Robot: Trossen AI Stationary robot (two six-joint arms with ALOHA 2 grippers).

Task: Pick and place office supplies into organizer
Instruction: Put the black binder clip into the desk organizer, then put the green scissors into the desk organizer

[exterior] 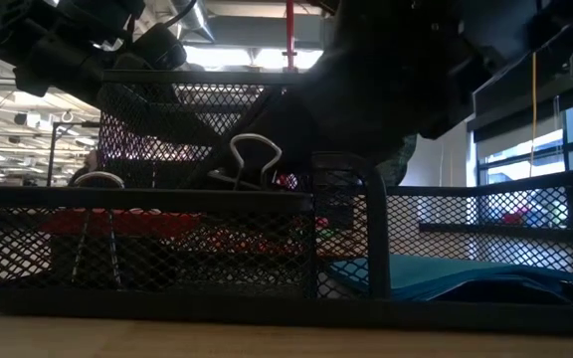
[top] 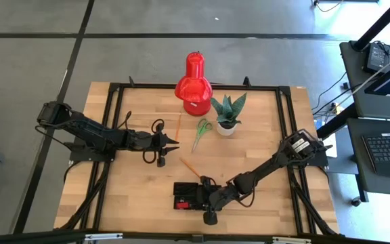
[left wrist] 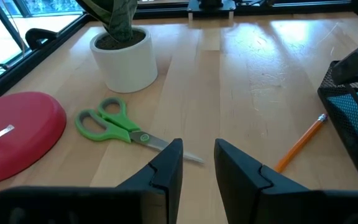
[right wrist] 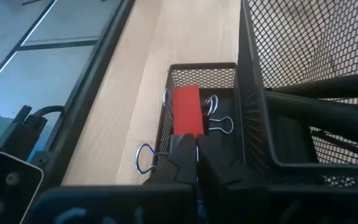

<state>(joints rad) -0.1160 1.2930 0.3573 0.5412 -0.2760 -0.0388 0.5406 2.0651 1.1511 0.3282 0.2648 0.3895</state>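
**While the right gripper hangs over the organizer, loose supplies wait on the surface**

With its fingers pressed together and nothing visibly between them, the right gripper [right wrist: 196, 155] sits just above the small end compartment of the black mesh organizer [top: 185, 196] at the near edge of the wooden surface [top: 249, 146]. That compartment holds a small red piece [right wrist: 186, 111] and wire-handled binder clips [right wrist: 219, 123]; a blue note pad [exterior: 446, 273] lies in the larger section.

The left gripper [left wrist: 197, 163], fingers slightly parted and empty, hovers near the green-handled scissors [left wrist: 114, 124] and an orange pencil [left wrist: 301, 142], both outside the organizer.

Likely risks: the right gripper could snag the mesh wall or a clip handle as it lifts, dragging the organizer. The left gripper's narrow opening might nudge the scissors toward the potted plant [left wrist: 126, 53] or red lamp base [left wrist: 17, 130] rather than grasp them.
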